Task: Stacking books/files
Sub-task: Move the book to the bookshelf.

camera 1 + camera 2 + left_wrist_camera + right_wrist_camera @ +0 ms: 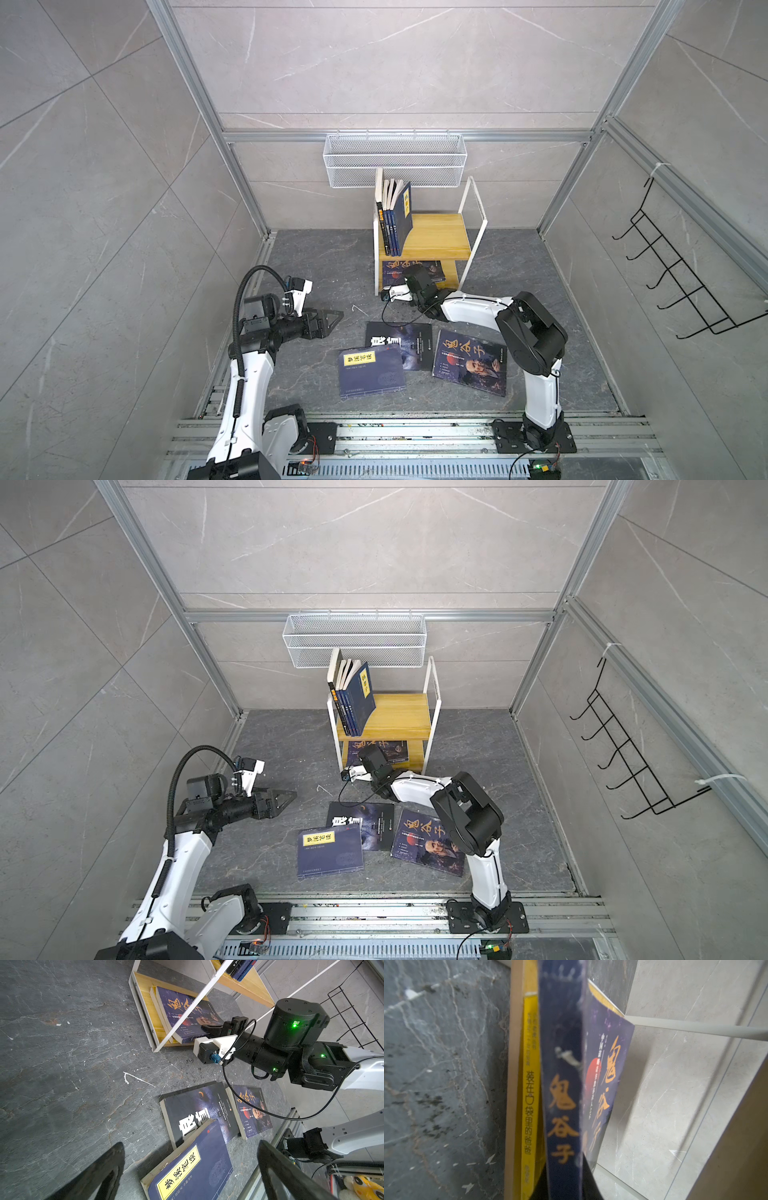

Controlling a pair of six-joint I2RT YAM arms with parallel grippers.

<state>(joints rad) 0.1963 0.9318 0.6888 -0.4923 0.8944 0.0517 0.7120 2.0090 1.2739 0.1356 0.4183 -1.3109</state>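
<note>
My right gripper (pixel 205 1029) pinches the near spine corner of the gold-lettered book (pixel 182 1012) on the lower shelf (pixel 145 989), spine running away from it; my left gripper (pixel 334 318) hangs spread.

Counter (pixel 316 266): shelf (pixel 432 252), yellow-label book (pixel 372 374), black book (pixel 415 349), portrait book (pixel 469 365) laid.
Upper board (pixel 440 232): upright books (pixel 401 216) leaned.
Lower board (pixel 143 985): yellow-spined book (pixel 529 1105) under calligraphy book (pixel 172 1007).

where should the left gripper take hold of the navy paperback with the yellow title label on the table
Probably the long page edge of the navy paperback with the yellow title label, near the corner propped on the black paperback: that seems to lift the edge off the dark stone table. Bring the open left gripper in low from its own side, one finger under.
</note>
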